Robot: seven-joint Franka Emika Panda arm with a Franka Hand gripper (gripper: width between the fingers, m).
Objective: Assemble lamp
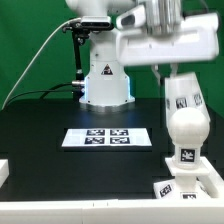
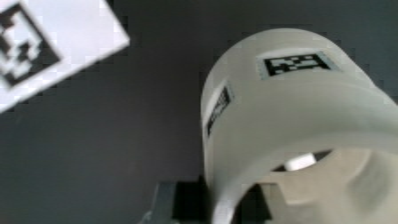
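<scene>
The white lamp shade (image 1: pixel 181 97) hangs in my gripper (image 1: pixel 165 74) at the exterior view's right, just behind the round-headed bulb (image 1: pixel 186 126). The bulb stands upright on the flat square base (image 1: pixel 188 186) near the table's front right. In the wrist view the shade (image 2: pixel 294 100) fills the right half of the frame, with a square tag on its side and an opening near the fingers. My gripper (image 2: pixel 228 200) is shut on the shade's wall, with a dark finger (image 2: pixel 182 197) on either side of it. The bulb and base are hidden in the wrist view.
The marker board (image 1: pixel 105 137) lies flat in the middle of the black table and also shows in the wrist view (image 2: pixel 39 50). The robot's pedestal (image 1: pixel 105 80) stands behind it. A white block (image 1: pixel 3 172) sits at the front left edge.
</scene>
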